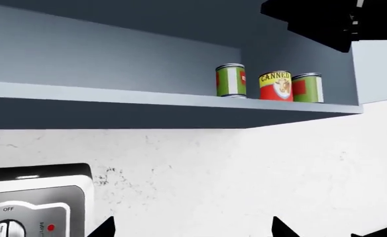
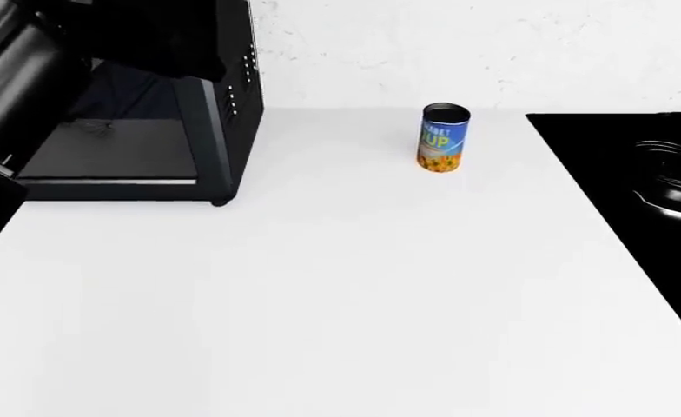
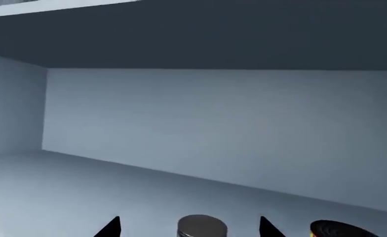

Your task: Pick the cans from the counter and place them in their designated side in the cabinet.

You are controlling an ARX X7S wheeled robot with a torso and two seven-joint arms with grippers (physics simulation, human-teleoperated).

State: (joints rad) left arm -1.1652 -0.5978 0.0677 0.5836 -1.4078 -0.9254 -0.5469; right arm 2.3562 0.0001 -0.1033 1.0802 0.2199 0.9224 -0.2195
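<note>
A blue-and-yellow can (image 2: 444, 139) stands upright at the back of the white counter (image 2: 340, 295). On the grey cabinet shelf (image 1: 147, 97) stand a green can (image 1: 230, 80), a red-and-yellow can (image 1: 276, 86) and a second green can (image 1: 307, 88), close together at one end. My left gripper (image 1: 192, 228) is open and empty, low in front of the wall and aimed up at the shelf. My right gripper (image 3: 190, 228) is open inside the cabinet. A can's grey lid (image 3: 202, 228) sits between its fingertips (image 3: 113, 227), with gaps on both sides. Another can's dark lid (image 3: 335, 230) shows beside it.
A black open-fronted appliance (image 2: 219, 104) stands at the counter's back left, with my left arm (image 2: 16, 78) over it. The glossy black hob (image 2: 642, 200) fills the right side. A black arm part (image 1: 319, 22) hangs above the shelved cans. A control panel marked OFF (image 1: 29, 212) is near the left gripper.
</note>
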